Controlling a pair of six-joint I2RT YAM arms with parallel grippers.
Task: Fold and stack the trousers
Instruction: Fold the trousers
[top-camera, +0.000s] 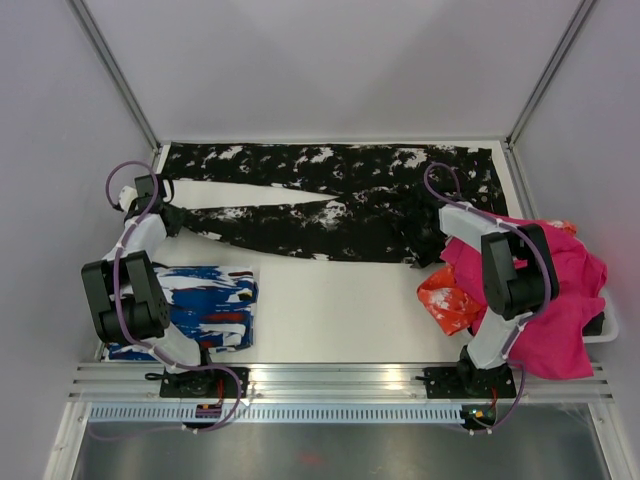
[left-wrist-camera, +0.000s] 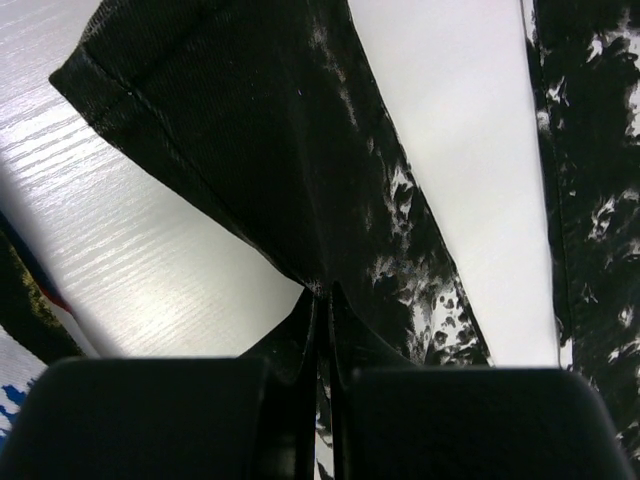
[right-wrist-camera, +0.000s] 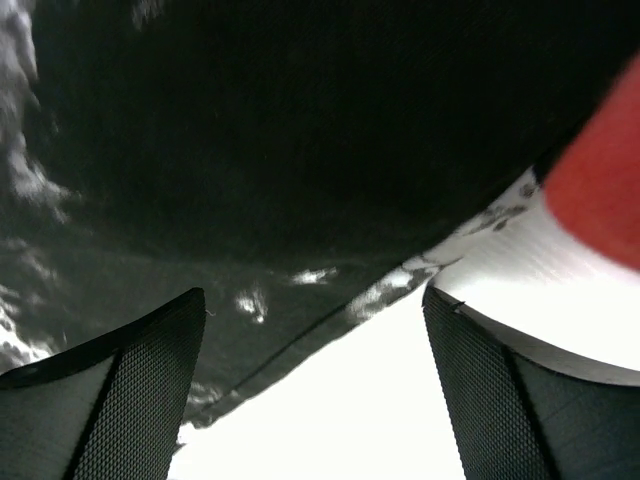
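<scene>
The trousers (top-camera: 330, 200), black with white splatter, lie spread across the far half of the table, both legs running left and the waist at the right. My left gripper (top-camera: 170, 218) is at the cuff end of the near leg. In the left wrist view it (left-wrist-camera: 325, 292) is shut on the trousers (left-wrist-camera: 250, 130), with the cloth pinched between the fingertips and lifted off the table. My right gripper (top-camera: 428, 246) is at the near edge of the waist. In the right wrist view it (right-wrist-camera: 312, 300) stands open over the hem of the trousers (right-wrist-camera: 300, 150), with nothing between the fingers.
A folded blue-white-red garment (top-camera: 205, 310) lies by the left arm's base. A magenta cloth (top-camera: 545, 290) and an orange cloth (top-camera: 448, 298) are piled at the right, partly over a white bin (top-camera: 603, 326). White walls with metal posts close in the table.
</scene>
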